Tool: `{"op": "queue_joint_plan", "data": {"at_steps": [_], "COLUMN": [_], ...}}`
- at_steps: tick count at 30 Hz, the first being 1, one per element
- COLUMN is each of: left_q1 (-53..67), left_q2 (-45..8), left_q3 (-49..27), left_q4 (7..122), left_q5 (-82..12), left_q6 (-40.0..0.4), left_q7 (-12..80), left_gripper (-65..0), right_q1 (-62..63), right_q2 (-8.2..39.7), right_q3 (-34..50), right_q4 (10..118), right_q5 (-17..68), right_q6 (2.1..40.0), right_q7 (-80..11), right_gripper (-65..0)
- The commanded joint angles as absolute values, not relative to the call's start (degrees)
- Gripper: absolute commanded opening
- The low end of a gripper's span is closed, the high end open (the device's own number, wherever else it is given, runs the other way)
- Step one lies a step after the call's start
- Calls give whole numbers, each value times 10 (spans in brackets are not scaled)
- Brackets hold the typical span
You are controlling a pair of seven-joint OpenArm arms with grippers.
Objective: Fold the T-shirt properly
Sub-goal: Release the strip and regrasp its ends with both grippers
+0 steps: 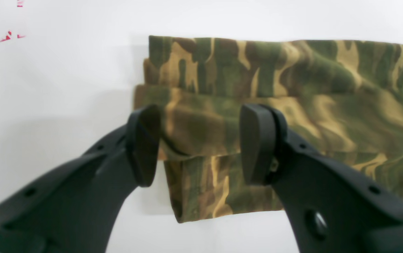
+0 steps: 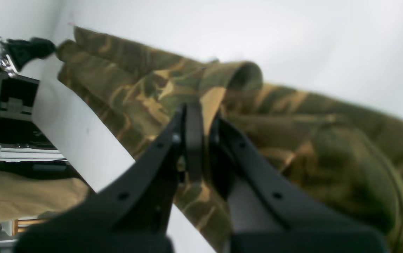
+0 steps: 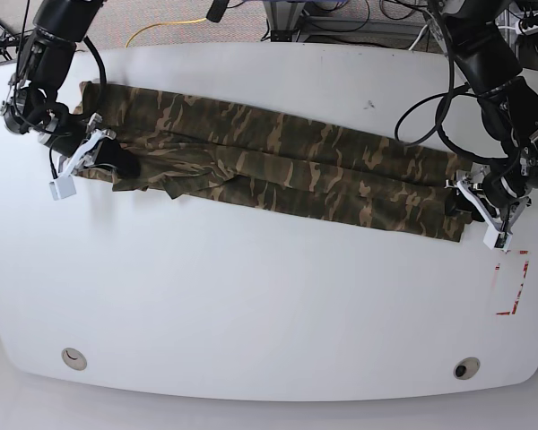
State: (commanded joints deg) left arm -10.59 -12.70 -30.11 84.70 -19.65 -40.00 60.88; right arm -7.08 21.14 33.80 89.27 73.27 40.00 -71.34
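The camouflage T-shirt (image 3: 269,152) lies folded lengthwise into a long strip across the white table (image 3: 251,296). My left gripper (image 1: 201,144) is open at the strip's right end in the base view (image 3: 464,202). Its fingers (image 1: 143,144) stand on either side of a folded layer of the shirt (image 1: 275,88). My right gripper (image 2: 205,140) is shut on a bunched fold of the shirt (image 2: 328,140) at the strip's left end (image 3: 117,161), close to the table edge.
Red tape marks (image 3: 511,282) lie on the table just in front of the left gripper and show in the left wrist view (image 1: 1,37). Two round holes (image 3: 72,358) sit near the front edge. Cables and equipment (image 3: 341,18) lie behind the table.
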Motion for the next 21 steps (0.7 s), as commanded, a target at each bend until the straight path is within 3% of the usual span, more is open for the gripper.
{"op": "queue_joint_plan", "data": {"at_steps": [6, 12, 17, 21], "left_q1": [-99, -98, -97, -98], "left_q2": [-127, -127, -127, -127], "left_q3": [-301, -301, -301, -300], "left_q4": [847, 847, 847, 847], "left_q5": [-196, -196, -196, -196], "left_q6": [-400, -400, -400, -400], "left_q7": [609, 609, 609, 609], "left_gripper": [-318, -318, -318, -318], "right_q1": [-121, -154, -157, -154], "right_q2": [211, 211, 205, 205], "right_q3": [340, 342, 407, 463], "right_q4": [965, 987, 977, 985], "right_q5": [757, 750, 675, 656], "right_q6": [400, 400, 400, 400], "right_q7": [-713, -710, -711, -711], "right_gripper": [-634, -465, -262, -163]}}
